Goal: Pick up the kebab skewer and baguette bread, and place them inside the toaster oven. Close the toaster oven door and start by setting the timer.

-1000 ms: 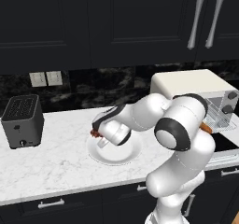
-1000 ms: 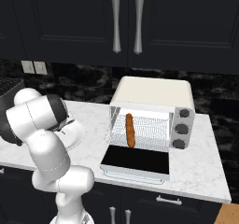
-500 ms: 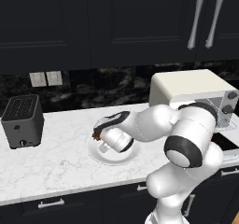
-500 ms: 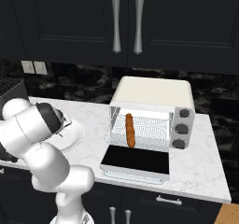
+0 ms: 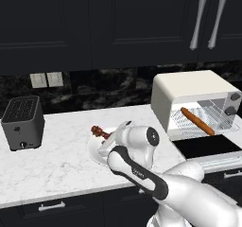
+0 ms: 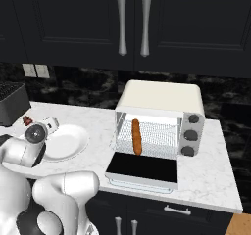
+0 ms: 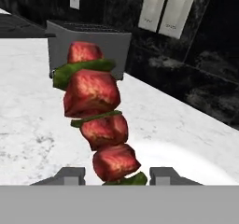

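The kebab skewer (image 7: 99,125) is pinched in the nearly closed claw (image 7: 114,175), mid-frame in the hand view. The baguette bread (image 6: 137,137) is seen inside the toaster oven (image 6: 162,102), right of center.

The slot toaster (image 5: 22,122) stands at the worktop's (image 5: 56,155) left end, against the back wall. The toaster oven (image 5: 194,100) sits at the right end, its door (image 5: 203,148) lying open toward the front edge, the baguette bread (image 5: 197,121) inside. Between them, the plate (image 6: 63,142) rests near the front, the kebab skewer (image 5: 100,133) above it.
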You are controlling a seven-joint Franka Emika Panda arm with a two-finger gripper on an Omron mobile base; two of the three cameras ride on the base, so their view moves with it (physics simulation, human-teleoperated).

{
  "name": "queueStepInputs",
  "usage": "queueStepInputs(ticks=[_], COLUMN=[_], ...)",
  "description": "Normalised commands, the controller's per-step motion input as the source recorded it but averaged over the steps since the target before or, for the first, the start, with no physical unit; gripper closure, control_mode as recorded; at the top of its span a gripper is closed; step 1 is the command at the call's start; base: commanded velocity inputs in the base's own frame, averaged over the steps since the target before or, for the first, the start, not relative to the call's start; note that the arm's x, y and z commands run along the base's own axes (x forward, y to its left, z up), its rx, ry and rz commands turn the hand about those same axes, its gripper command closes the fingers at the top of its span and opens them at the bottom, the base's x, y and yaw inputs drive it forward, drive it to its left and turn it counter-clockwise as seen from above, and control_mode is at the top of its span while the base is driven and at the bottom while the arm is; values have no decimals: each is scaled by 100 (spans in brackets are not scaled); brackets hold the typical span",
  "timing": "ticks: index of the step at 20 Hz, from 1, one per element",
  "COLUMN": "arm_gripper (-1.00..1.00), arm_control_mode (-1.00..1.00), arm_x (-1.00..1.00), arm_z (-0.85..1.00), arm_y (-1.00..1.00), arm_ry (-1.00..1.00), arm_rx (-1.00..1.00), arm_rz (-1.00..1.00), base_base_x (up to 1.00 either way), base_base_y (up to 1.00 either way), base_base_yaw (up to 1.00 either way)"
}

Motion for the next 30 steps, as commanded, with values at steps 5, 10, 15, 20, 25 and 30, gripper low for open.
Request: queueStepInputs(ticks=[5,10,15,20,25,30], arm_gripper=[100,100,100,100,100,100], arm_control_mode=[-100,-100,-100,-100,-100,-100], arm_x=[-29,-42,-73,-96,-70,-25], arm_z=[100,100,81,69,33,0], arm_y=[-72,-96,-97,-100,-100,-100], arm_ry=[27,38,30,17,19,5], arm_rx=[0,0,0,0,0,-1], arm_rz=[-8,-10,-9,-2,-1,-3], base_base_x=[0,0,0,0,0,0], base_base_y=[0,0,0,0,0,0], base_base_yaw=[0,0,0,0,0,0])
